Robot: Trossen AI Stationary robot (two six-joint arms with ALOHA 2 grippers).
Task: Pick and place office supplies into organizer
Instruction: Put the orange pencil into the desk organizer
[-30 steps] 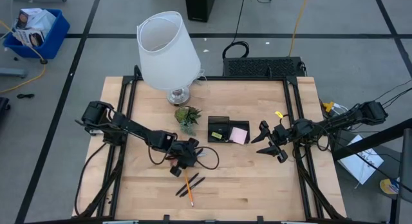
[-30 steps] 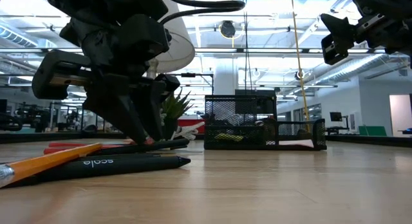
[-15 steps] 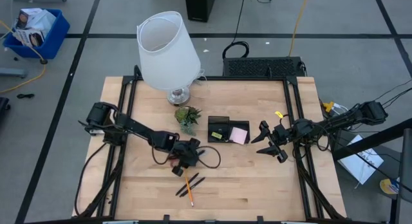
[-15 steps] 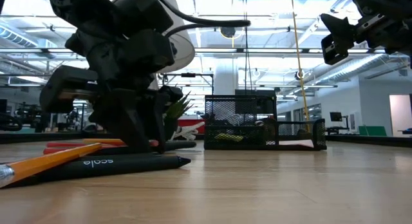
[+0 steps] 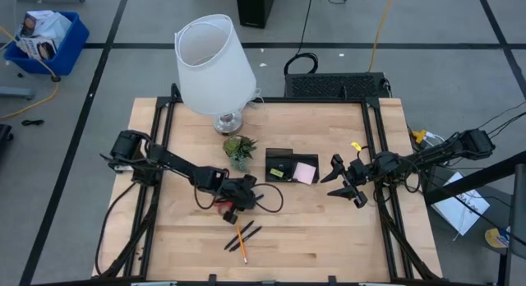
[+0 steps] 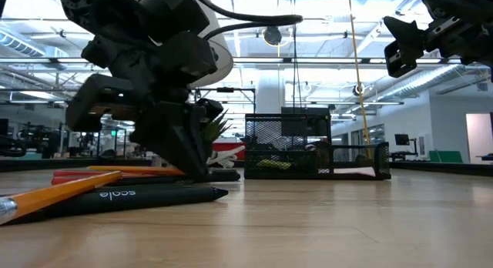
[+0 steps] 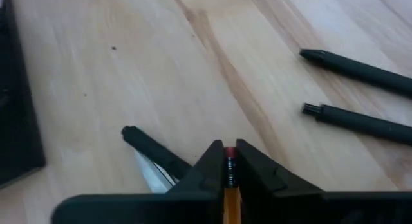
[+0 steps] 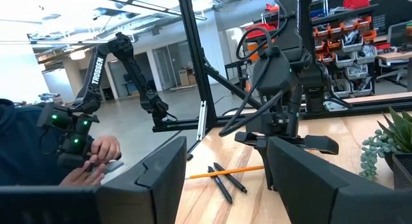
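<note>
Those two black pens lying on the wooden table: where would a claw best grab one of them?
Around the middle of the barrel, coming straight down from above with the fingers set across it. The black pen lies flat on the table, long and thin, so its ends offer little hold. The gap to the second pen probably leaves room for a finger.

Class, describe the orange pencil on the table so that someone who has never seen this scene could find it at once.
Start at the white lamp, then move across the wooden table to the edge farthest from it. The orange pencil lies there among the black pens; it is not the orange one between the left gripper's fingers.
</note>
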